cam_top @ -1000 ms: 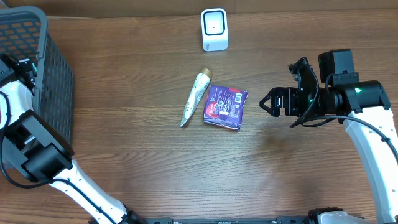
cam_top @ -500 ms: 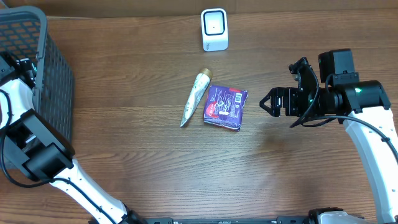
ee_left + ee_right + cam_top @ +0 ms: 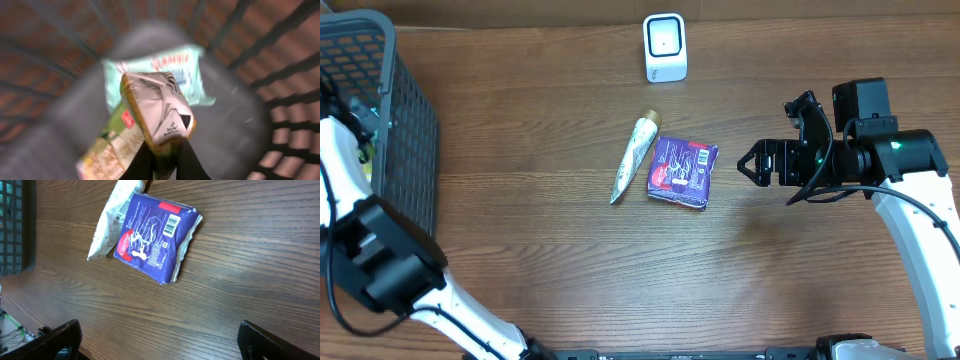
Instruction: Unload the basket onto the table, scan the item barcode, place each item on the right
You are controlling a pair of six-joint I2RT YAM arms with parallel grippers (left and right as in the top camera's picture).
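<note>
Inside the grey mesh basket [image 3: 405, 130], my left gripper [image 3: 165, 150] is shut on the lower edge of a white and yellow-green packet [image 3: 157, 112], held above other packets; this view is blurred. From overhead the left arm reaches into the basket and its jaws are hidden. The white barcode scanner [image 3: 665, 47] stands at the back centre of the table. My right gripper [image 3: 752, 165] hovers open with nothing between its fingers, just right of a purple packet [image 3: 682, 171] whose barcode [image 3: 171, 224] faces up.
A white tube [image 3: 634, 157] lies against the purple packet's left side. A teal packet [image 3: 170, 70] and a green and pink packet [image 3: 112, 150] lie on the basket floor. The basket wall [image 3: 15, 225] shows at the left edge of the right wrist view.
The left arm has shifted over the basket. The right arm and the items on the table have not moved.
</note>
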